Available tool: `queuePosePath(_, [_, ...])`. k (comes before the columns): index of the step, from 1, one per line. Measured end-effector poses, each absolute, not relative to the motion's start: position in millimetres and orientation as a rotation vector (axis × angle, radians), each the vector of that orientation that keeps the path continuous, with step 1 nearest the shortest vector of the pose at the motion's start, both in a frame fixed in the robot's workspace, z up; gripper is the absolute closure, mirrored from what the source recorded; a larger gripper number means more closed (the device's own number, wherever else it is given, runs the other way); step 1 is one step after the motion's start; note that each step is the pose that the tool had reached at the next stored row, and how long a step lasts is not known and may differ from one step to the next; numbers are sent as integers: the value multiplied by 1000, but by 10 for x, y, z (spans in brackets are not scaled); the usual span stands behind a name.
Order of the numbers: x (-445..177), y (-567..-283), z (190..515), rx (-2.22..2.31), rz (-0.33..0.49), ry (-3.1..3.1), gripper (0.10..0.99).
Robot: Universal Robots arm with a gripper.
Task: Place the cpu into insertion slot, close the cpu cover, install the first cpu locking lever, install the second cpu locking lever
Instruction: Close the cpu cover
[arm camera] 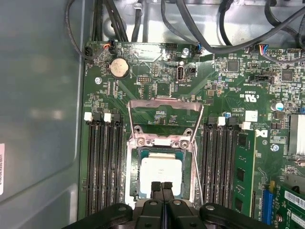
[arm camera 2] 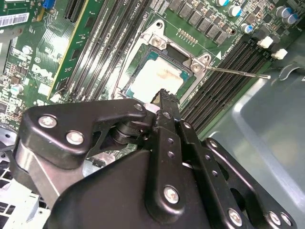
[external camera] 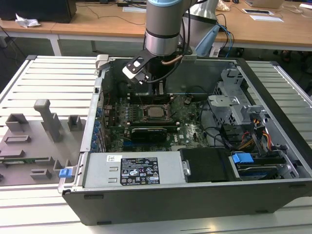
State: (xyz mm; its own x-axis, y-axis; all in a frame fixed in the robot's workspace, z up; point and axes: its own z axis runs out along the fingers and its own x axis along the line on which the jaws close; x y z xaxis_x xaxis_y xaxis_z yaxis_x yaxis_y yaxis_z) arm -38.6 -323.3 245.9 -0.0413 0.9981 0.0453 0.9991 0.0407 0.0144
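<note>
Pincer: I am hovering my pincer (arm camera: 162,187) low over the socket with the fingers pressed together and pinching nothing.
Cpu: the cpu (arm camera: 161,175) is sitting flat in the insertion slot (arm camera: 135,164), silvery top up. My fingertips are hanging just over its nearest edge; I cannot tell whether they are touching it.
Key relation: the cpu cover (arm camera: 164,101) is lying beyond the cpu from my fingertips, on the socket's far side. I am reading it as tilted up on its hinge, not yet down over the chip. Its free bar is running crosswise to the seam between my fingers.
Lever: in the second wrist view, a thin locking lever (arm camera 2: 238,72) is sticking out sideways from the socket corner, looking unlatched.
Surface: bare metal frame and smooth chip top, likely slippery under my tips.
Room: memory slots (arm camera: 102,162) are flanking the socket closely on both sides, so sideways room is tight.
Far: green motherboard (arm camera: 224,86), a coin cell (arm camera: 118,67), then cables (arm camera: 200,38) and the grey case wall (arm camera: 38,119).
</note>
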Motion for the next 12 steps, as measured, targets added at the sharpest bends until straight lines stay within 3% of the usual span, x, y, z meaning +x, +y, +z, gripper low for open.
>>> queuePosePath(12, [-386, -3227, 2541, -2160, -63, -2250, 980])
